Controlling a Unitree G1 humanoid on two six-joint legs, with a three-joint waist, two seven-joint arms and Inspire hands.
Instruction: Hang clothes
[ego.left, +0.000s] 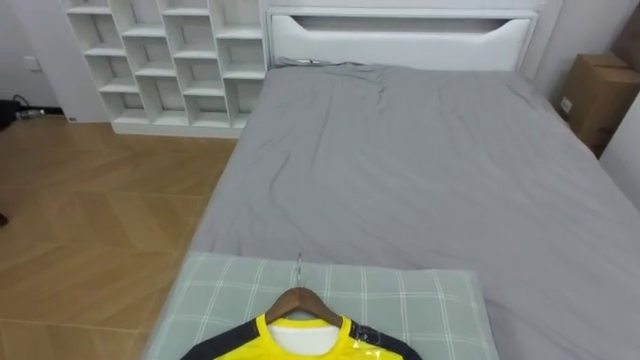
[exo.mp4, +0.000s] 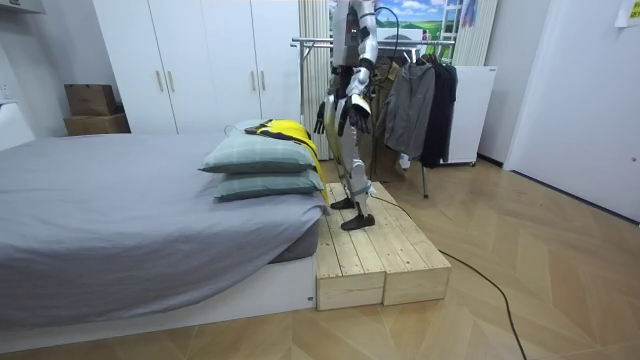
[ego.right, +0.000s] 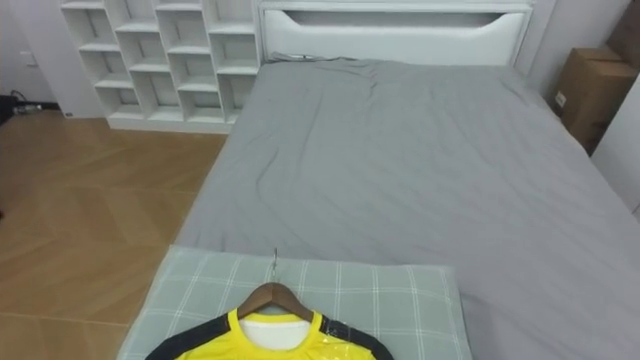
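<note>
Standing on a wooden platform (exo.mp4: 365, 255) at the foot of the bed (ego.left: 420, 170), the robot faces the headboard (ego.left: 400, 45). Item: yellow shirt (ego.left: 300, 345) on a wooden hanger (ego.left: 300, 303), lying flat on stacked pillows (ego.left: 420, 300). Location: close ahead of both hands, toward the room view's left. Left hand (exo.mp4: 358, 108) and right hand (exo.mp4: 322, 115): hanging low beside the body; both open.

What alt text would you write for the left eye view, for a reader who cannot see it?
A yellow and black shirt on a brown wooden hanger lies on a pale green checked pillow on a grey-sheeted bed, white cubby shelves beyond at left.
</note>
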